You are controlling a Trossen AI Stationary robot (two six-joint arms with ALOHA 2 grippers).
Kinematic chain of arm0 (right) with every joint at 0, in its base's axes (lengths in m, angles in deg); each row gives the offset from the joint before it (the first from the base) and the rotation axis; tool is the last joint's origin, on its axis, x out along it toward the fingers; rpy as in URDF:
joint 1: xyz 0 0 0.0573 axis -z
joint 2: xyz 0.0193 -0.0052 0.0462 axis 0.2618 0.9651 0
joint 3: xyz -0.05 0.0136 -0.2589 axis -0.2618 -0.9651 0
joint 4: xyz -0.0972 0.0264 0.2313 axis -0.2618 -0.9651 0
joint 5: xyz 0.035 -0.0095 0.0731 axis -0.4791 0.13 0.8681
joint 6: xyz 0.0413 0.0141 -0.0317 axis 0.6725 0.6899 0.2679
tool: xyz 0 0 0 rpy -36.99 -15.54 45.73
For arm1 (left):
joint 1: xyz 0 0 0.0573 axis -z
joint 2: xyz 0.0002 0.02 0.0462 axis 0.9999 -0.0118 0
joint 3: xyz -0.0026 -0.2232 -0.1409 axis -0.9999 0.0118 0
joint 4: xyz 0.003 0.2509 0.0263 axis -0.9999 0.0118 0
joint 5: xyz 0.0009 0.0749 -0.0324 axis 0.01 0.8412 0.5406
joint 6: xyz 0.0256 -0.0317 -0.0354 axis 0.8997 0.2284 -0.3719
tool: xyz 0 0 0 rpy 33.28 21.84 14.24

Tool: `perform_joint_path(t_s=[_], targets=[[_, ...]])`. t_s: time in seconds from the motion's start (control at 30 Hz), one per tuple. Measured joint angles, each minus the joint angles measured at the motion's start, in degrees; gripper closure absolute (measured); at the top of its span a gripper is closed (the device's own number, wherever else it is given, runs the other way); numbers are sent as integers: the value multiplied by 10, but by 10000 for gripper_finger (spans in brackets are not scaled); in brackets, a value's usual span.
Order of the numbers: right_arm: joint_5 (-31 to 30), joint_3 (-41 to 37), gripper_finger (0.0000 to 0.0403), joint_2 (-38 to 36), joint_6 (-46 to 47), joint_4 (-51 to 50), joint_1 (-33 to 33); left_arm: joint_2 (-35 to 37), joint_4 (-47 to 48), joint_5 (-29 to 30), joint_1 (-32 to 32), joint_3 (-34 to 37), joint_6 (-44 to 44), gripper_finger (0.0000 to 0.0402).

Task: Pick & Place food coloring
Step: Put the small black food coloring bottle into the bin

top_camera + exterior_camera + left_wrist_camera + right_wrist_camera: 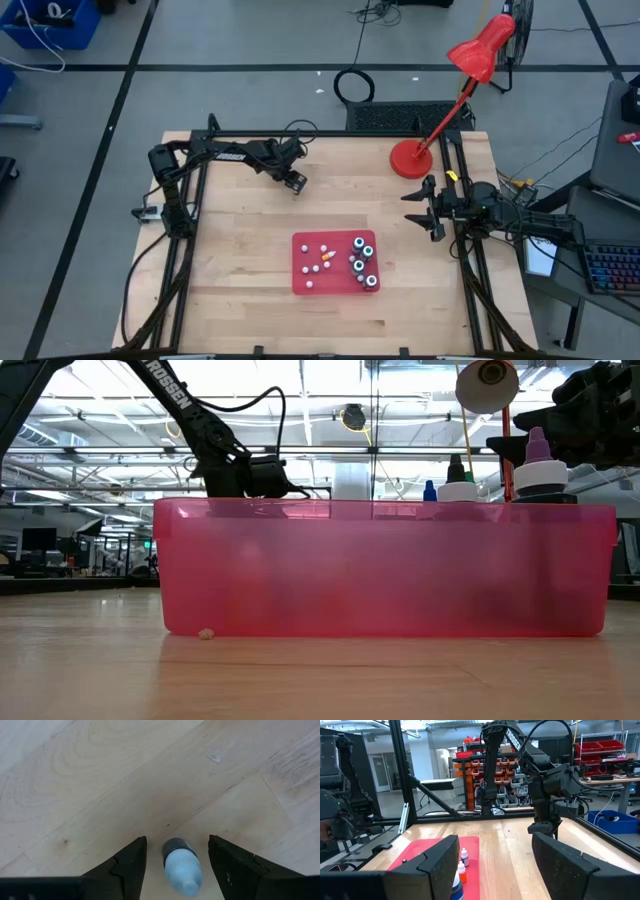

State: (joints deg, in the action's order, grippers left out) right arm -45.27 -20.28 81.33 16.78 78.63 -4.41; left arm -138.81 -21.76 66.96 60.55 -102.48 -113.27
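From above: light wood table (240, 250) on a grey taped floor, red desk lamp (440, 110) at the far right; red tray (300, 280) holds roughly ten little food coloring bottles (362, 262), standing upright; left gripper (294, 181) sits over bare wood, right gripper (425, 210) waits off to the tray's side, fingers spread wide. Low view: pink tray wall, three or four caps poking over it, workshop behind. Left wrist: one bottle (182, 865) standing upright between open fingers (127, 862), not touched, blue cap toward the camera. Right wrist: shelving with red bins behind.
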Motion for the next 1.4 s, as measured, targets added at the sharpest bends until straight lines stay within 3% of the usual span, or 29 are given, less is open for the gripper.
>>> perform_joint_path(t_s=[0.4,0.5,0.7,0.97,1.17,1.4], targets=[[0,0,165,0,0,0,0,0,5,18,0,0,15,191],[0,0,165,0,0,0,0,0,5,22,0,0,20,219],[0,0,165,0,0,0,0,0,4,22,-4,0,31,333],[0,0,165,0,0,0,0,16,37,-7,8,-10,68,337],[0,0,165,0,0,0,0,89,120,4,74,-50,70,337],[0,0,165,0,0,0,0,166,49,21,261,-101,52,337]])
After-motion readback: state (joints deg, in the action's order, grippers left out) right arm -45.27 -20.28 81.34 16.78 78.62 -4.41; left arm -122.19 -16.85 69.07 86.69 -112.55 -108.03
